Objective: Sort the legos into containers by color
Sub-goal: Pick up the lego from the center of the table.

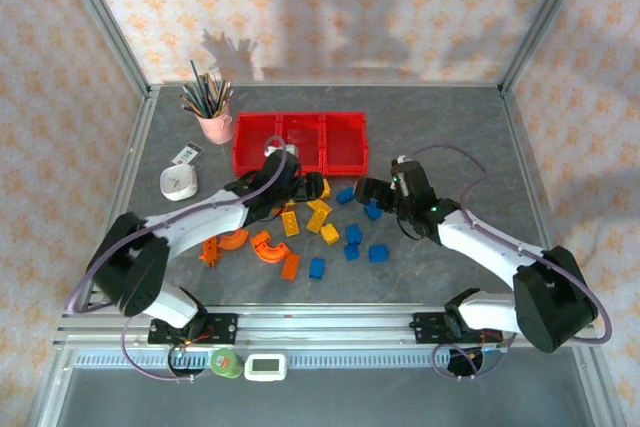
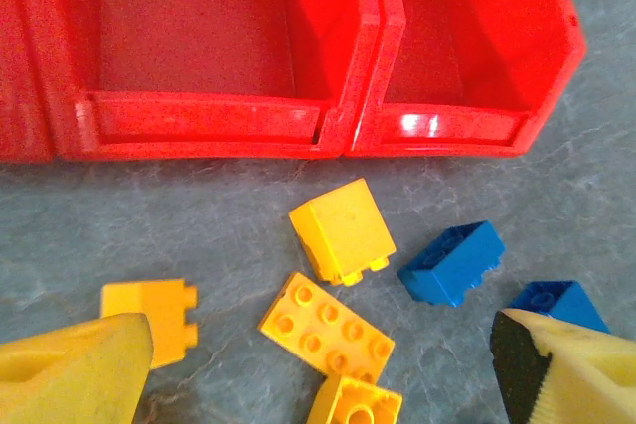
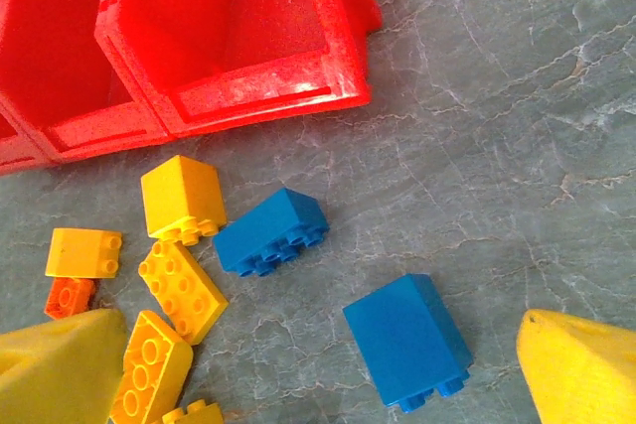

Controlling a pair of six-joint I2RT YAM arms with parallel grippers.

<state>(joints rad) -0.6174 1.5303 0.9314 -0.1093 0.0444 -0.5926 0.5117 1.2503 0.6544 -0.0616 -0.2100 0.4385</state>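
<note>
Bins [image 1: 300,142] look empty, every brick [image 2: 341,228] loose on the bench [image 1: 450,127]; my left claw [image 2: 318,374] and right claw [image 3: 323,364] both released, nothing held.

1. Bins [image 1: 345,163]: three, red, low-walled, joined in a row; all look empty.
2. Legos [image 1: 320,209]: yellow, blue and orange bricks, loose, scattered just in front of the bins.
3. Orange arches [image 1: 268,245] lie leftmost, blue bricks [image 1: 378,253] rightmost, yellow between; some are tipped over.
</note>
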